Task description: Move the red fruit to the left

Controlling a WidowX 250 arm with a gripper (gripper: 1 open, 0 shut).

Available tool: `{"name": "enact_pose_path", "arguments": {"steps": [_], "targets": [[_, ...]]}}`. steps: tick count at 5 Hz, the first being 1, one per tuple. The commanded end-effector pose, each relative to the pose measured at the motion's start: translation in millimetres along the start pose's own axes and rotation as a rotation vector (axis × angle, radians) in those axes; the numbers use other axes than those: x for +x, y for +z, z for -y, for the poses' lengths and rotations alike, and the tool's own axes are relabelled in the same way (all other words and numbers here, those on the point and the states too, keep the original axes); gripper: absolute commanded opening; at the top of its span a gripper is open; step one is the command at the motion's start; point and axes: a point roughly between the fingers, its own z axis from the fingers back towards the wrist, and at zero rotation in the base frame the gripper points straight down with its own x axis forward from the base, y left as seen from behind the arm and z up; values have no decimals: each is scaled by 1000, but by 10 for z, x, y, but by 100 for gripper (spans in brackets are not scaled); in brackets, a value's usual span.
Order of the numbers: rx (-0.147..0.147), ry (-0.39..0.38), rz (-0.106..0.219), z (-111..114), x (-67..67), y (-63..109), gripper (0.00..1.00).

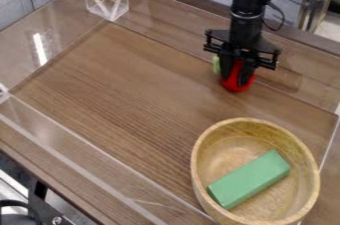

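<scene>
The red fruit [238, 78] is a small glossy red piece with a bit of green at its left side, resting on the wooden table [133, 100] at the upper right. My gripper [240, 70] comes straight down onto it, and its black fingers [228, 68] are shut on the red fruit from both sides. The fruit's upper part is hidden behind the fingers.
A wooden bowl [220, 184] holding a green rectangular block [250, 179] sits at the lower right. Clear plastic walls [54, 144] border the table, with a clear folded stand [105, 2] at the back left. The wood left of the fruit is bare.
</scene>
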Motion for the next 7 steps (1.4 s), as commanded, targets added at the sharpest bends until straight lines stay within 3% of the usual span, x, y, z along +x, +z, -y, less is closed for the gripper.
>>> {"name": "enact_pose_path", "arguments": {"steps": [1,2,3,4,5,7], "targets": [[3,-24,84,-142,121,310,0],[-4,-8,132,-262,86,565,0],[6,74,181,-654,18,837,0],[21,165,197,-1156,-103,953,0],[38,233,195,-1655,-226,963,0],[76,284,183,-2234,-427,842,0]]}}
